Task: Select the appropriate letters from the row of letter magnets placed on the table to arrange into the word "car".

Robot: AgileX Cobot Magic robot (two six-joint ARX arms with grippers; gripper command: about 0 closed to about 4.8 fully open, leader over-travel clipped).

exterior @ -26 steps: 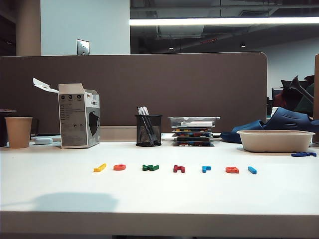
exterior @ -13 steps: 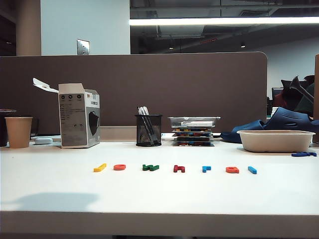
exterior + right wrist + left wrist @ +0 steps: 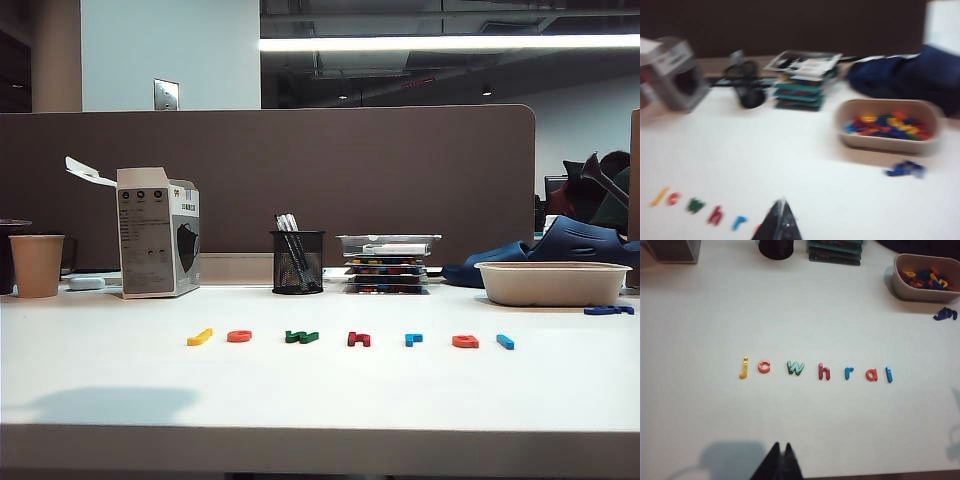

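1. White counter point(image 3: 320, 400) with a brown partition wall point(image 3: 300, 180) behind it, office-looking room.
2. What's changed over the last second: basically nothing on the counter. The row of letters point(image 3: 815, 371) sits exactly where it was, and only the soft shadow point(image 3: 110, 405) near the front left edge has shrunk a bit. So I'd say the task hasn't really started and no letter is picked yet.
3. The right wrist view is blurry, so that arm is probably swinging in. I'd guess it goes for a letter first.
4. Left end effector point(image 3: 780, 460) hangs above the near edge of the counter, well short of the row, clenched with nothing in it.
5. Right end effector point(image 3: 781, 220) is also clenched and empty, held high and well short of the row.
6. Counting the row: seven letters, reading j c w h r a l. One yellow, two orange-red, one green, one dark red, two blue.
7. The ones needed are the orange c point(image 3: 763, 366), orange a point(image 3: 871, 374) and light blue r point(image 3: 849, 372), all lying flat in line.
8. Extras: one beige tray point(image 3: 553, 285) full of spare letters, and one clump of dark blue pieces point(image 3: 610, 310) just beside it.
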